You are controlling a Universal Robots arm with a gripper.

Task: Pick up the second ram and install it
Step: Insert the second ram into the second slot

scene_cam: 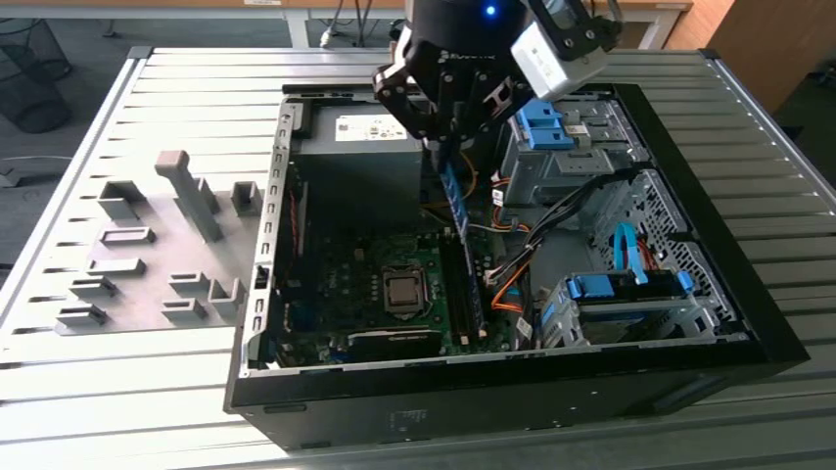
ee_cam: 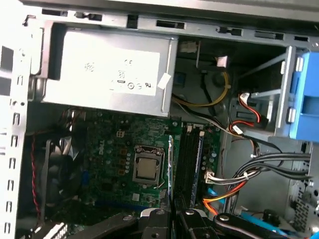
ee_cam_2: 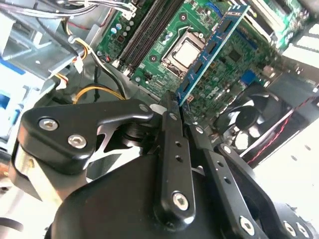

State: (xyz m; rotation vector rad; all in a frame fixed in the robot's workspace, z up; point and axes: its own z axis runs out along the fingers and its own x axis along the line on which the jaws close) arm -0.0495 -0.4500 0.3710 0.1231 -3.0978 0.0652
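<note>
the gripper appears nearest in the second wrist view, its black fingers clenched on 1 end of the second ram, a narrow blue stick with dark chips that runs out from the fingertips over the motherboard. in the first wrist view the gripper holds the same stick edge-on, lying between the processor socket and the long black memory slots, just beside the slots. in the exterior view the gripper hangs above the open computer case with the second ram pointing down from it toward the slots on the board; whether its lower end touches a slot cannot be told. beyond the socket in the first wrist view sits the grey power supply with a pale label, and a black fan lies beside the board. bundles of coloured cables and a blue drive bracket stand on the far side of the slots. in the exterior view, grey block-shaped holders stand on the slatted table toward the exterior view's left, well apart from the case.
</note>
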